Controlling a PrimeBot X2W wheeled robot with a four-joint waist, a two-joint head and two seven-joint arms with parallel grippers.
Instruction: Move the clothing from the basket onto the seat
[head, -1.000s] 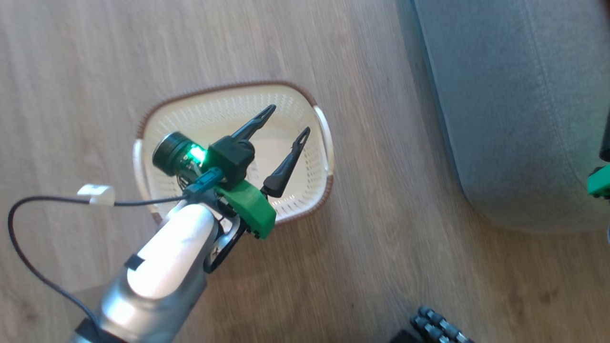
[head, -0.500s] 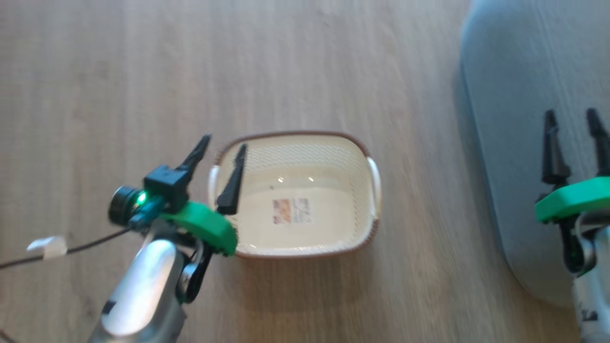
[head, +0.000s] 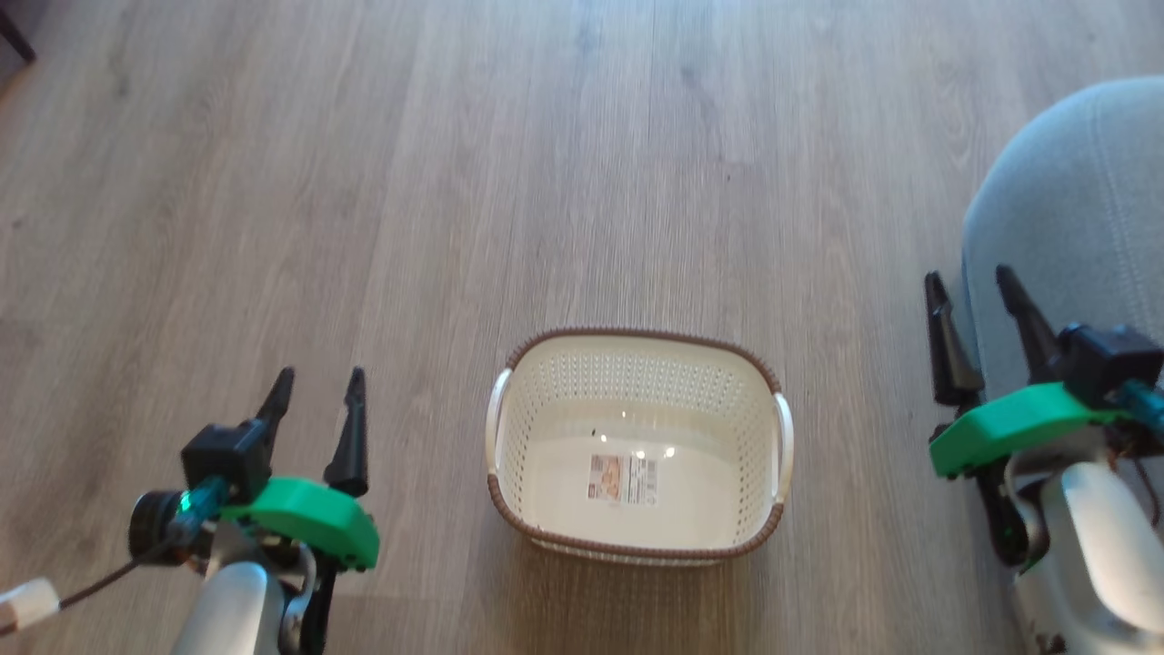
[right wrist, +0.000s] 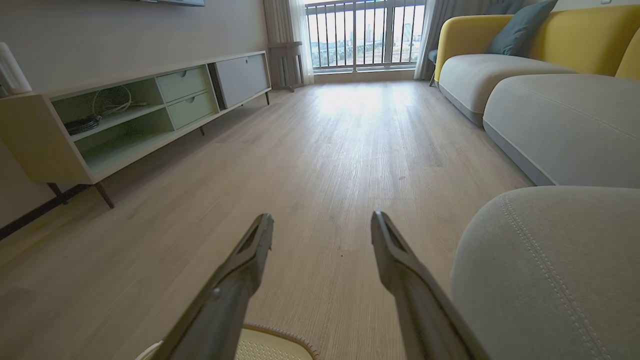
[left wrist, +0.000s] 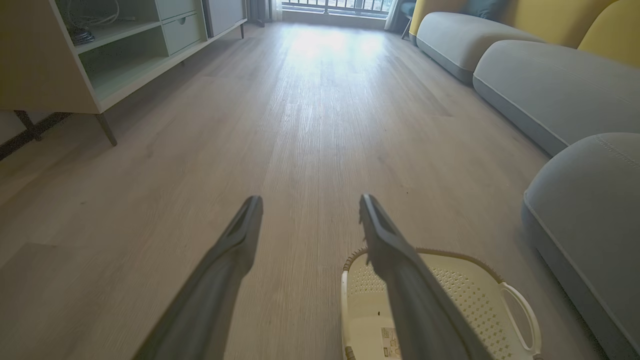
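Observation:
The cream perforated basket point(head: 637, 382) stands on the wood floor at the centre of the head view, and only a label sticker shows on its bottom. The clothing is out of view. My left gripper point(head: 321, 375) hangs open to the basket's left, apart from it, nothing between its fingers. My right gripper point(head: 968, 275) is open at the right, beside the rounded edge of the grey seat point(head: 1073, 209). In the left wrist view the left gripper point(left wrist: 311, 199) points along the floor, the basket point(left wrist: 465, 295) low right. The right gripper point(right wrist: 322, 216) has the seat point(right wrist: 545, 270) on its right.
A low cabinet point(right wrist: 125, 115) with open shelves and drawers lines the left wall. More grey sofa sections point(right wrist: 550, 115) with yellow backs run along the right towards a balcony window. Wood floor point(head: 582, 164) stretches ahead. A cable with a white tag point(head: 27, 605) trails from my left arm.
The head camera has swung, shifting the whole picture. My left gripper has come away from over the basket and now hangs to its left. My right gripper now shows beside the seat.

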